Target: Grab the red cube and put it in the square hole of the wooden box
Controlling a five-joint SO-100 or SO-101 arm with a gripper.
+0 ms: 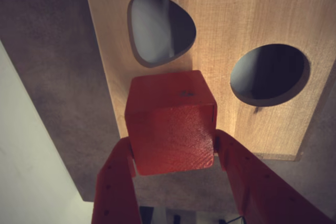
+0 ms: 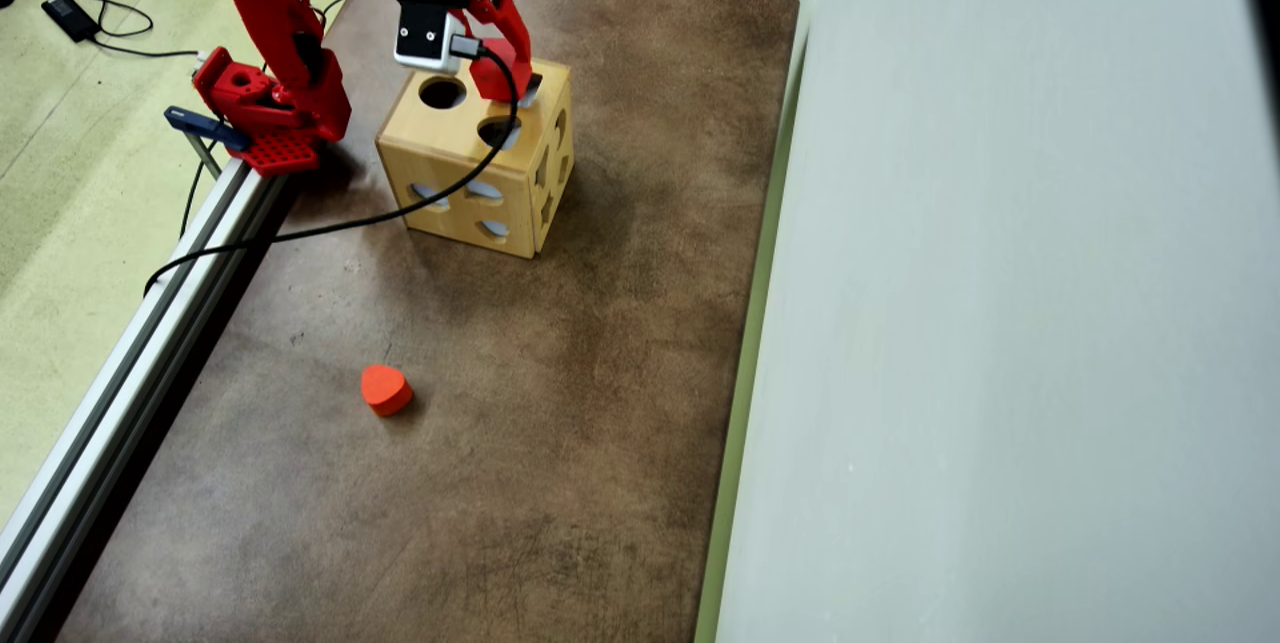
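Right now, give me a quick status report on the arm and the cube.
Gripper shut on red cube, over wooden box top. Teardrop hole and round hole below; square hole partly in sight. Nothing blocking.

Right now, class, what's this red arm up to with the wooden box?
The arm's gripper holds the red cube between its jaws, above the top face of the wooden box. In the wrist view, a teardrop-like hole and a round hole lie just beyond the cube; no square hole shows there. A rounded red block lies alone on the table.
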